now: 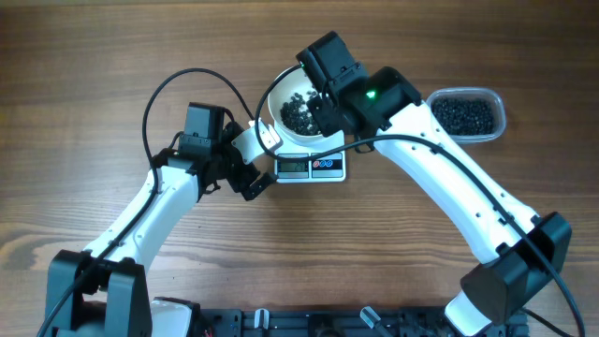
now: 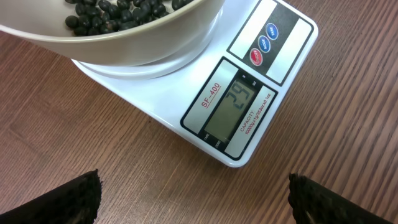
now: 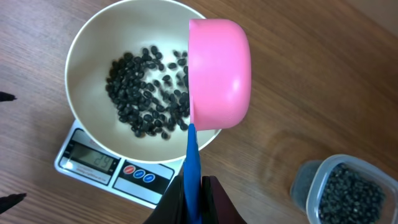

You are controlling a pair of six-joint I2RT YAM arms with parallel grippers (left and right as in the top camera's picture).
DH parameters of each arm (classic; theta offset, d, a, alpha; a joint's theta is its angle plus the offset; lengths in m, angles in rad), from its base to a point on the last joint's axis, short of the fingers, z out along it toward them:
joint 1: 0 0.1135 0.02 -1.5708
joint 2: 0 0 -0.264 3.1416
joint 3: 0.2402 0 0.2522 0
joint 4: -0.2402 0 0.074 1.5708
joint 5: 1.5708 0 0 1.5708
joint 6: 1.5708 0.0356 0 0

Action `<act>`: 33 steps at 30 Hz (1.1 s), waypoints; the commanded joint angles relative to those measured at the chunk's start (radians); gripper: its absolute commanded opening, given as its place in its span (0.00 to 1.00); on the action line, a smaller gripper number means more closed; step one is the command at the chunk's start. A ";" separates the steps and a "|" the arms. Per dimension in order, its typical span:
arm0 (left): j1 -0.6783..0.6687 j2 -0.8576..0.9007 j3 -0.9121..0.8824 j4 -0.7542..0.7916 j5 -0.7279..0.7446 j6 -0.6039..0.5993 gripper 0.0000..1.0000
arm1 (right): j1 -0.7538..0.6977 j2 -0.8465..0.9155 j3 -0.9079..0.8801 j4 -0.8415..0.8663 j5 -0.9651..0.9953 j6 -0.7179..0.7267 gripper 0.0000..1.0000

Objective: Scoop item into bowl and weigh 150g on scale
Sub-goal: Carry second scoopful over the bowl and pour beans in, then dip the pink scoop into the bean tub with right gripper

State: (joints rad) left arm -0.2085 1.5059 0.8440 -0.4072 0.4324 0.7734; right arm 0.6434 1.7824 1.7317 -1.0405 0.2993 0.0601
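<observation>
A white bowl (image 3: 93, 56) stands on the white scale (image 3: 155, 186), holding a thin heap of black beans (image 3: 146, 102). The scale's display (image 2: 231, 109) reads 29. My right gripper (image 3: 199, 196) is shut on the blue handle (image 3: 193, 162) of a pink scoop (image 3: 219, 74). The scoop is tipped on its side over the bowl's right rim, its mouth facing the bowl. My left gripper (image 2: 193, 199) is open over bare table just left of the scale, with nothing between its fingers. In the overhead view the left gripper (image 1: 255, 183) sits at the left of the scale (image 1: 311, 167).
A clear plastic tub (image 1: 465, 114) of black beans stands on the table to the right of the bowl (image 1: 271, 98), also seen at the lower right of the right wrist view as the tub (image 3: 348, 190). Both arms' cables arc above the table.
</observation>
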 commanded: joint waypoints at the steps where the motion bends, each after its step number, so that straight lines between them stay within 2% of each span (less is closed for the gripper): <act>1: 0.006 0.008 -0.008 0.000 0.012 0.008 1.00 | 0.005 0.013 0.024 0.005 0.058 0.015 0.04; 7: 0.006 0.008 -0.008 0.000 0.012 0.008 1.00 | -0.007 -0.007 0.024 0.013 -0.069 -0.010 0.04; 11: 0.006 0.008 -0.008 0.000 0.012 0.008 1.00 | -0.069 -0.082 0.026 0.008 -0.128 -0.007 0.04; 15: 0.006 0.008 -0.008 0.000 0.012 0.008 1.00 | -0.193 -0.195 0.026 -0.034 -0.171 -0.001 0.04; 19: 0.006 0.008 -0.008 0.000 0.012 0.008 1.00 | -0.382 -0.298 0.026 -0.134 -0.171 0.000 0.04; 25: 0.006 0.008 -0.008 0.000 0.012 0.008 1.00 | -0.654 -0.302 -0.003 -0.291 -0.172 -0.008 0.04; 29: 0.006 0.008 -0.008 0.000 0.012 0.008 1.00 | -0.762 -0.273 -0.119 -0.251 -0.200 -0.010 0.04; 33: 0.006 0.008 -0.008 0.000 0.012 0.008 1.00 | -0.798 -0.223 -0.255 -0.113 -0.313 -0.042 0.04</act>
State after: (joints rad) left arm -0.2085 1.5059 0.8440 -0.4072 0.4324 0.7734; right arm -0.1452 1.5196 1.5459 -1.2125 0.0925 0.0521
